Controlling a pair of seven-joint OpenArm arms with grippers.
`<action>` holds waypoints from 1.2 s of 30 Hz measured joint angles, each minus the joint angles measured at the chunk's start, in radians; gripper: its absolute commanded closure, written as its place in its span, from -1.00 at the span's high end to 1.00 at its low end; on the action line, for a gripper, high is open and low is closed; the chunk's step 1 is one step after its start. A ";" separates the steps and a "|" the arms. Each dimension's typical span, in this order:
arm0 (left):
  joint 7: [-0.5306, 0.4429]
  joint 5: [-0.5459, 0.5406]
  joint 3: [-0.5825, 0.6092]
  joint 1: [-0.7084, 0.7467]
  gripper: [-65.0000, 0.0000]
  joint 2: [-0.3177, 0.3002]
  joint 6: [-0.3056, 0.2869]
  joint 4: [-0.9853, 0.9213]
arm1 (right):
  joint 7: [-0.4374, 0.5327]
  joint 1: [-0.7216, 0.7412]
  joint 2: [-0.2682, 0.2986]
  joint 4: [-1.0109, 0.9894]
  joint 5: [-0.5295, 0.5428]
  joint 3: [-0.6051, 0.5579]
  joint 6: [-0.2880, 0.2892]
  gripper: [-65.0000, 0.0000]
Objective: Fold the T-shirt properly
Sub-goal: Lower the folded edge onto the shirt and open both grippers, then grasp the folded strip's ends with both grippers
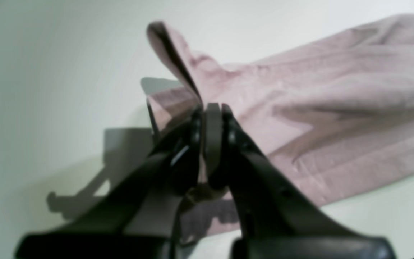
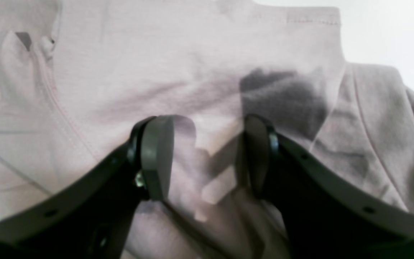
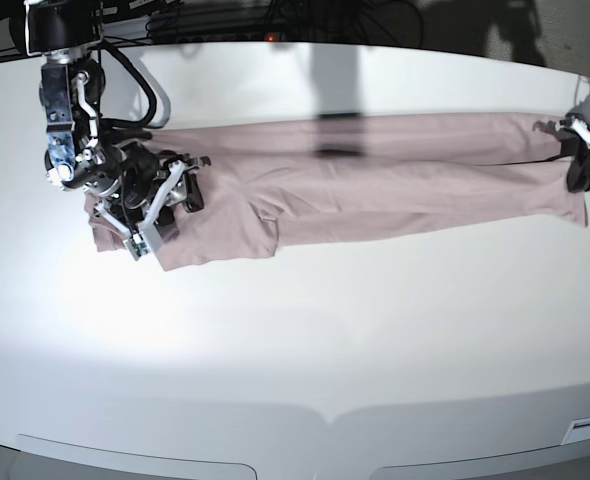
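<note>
Right, quick notes:

T-shirt [image 3: 375, 175]: pink-mauve, stretched out long across the far half of the white table [image 3: 305, 340], running side to side in base view; folded lengthwise w/ a crease along the middle. A sleeve flap sticks out toward the near side by the base view's left end.

Left gripper [image 1: 212, 108]: at the base view's right edge, jaws pressed together on a pinch of T-shirt edge. In left wrist view the cloth rises in a pointed fold just past the fingertips, lifted off the table; the rest trails away to the right, lying flat.

Right gripper [image 2: 207, 151]: at the shirt's other end, base view's left. Jaws wide apart, pads [image 2: 156, 154] on either side of a bunched bit of cloth. Can't tell if the pads touch the fabric. Gripper's shadow falls on the shirt just ahead.

Stitching: hem seam [image 2: 313, 21] seen at top of right wrist view, next to bare table.

Table: white, glossy, bright glare near the middle-left in base view.
</note>
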 measured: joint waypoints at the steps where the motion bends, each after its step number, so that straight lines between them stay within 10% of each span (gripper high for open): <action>1: 0.002 0.029 0.000 0.004 -0.79 0.000 -0.002 0.000 | 0.000 0.000 0.000 0.000 0.000 0.000 0.000 -0.01; 5: 0.001 0.119 0.000 0.006 -0.26 0.000 -0.001 0.000 | 0.000 0.000 0.000 0.000 0.000 0.000 0.000 -0.01; 14: -0.032 0.266 0.000 0.006 -0.26 0.000 0.002 0.000 | 0.000 0.000 0.000 0.000 0.000 0.000 0.000 -0.01; 17: -0.077 0.351 0.000 0.006 -0.26 0.000 0.087 0.000 | 0.000 0.000 0.000 0.000 0.000 0.000 0.000 -0.01; 27: -0.007 -0.179 -0.001 -0.003 -0.26 0.029 0.145 0.149 | 0.000 0.000 0.000 0.000 0.000 0.000 0.000 -0.01; 31: 0.003 -0.145 -0.001 -0.002 -0.26 0.143 0.153 0.154 | 0.005 0.000 0.000 0.000 0.000 0.000 0.000 -0.01; 36: -0.055 0.056 -0.001 -0.006 -0.27 0.257 0.320 0.079 | 0.012 0.014 -0.003 -0.002 0.012 0.000 0.000 -0.01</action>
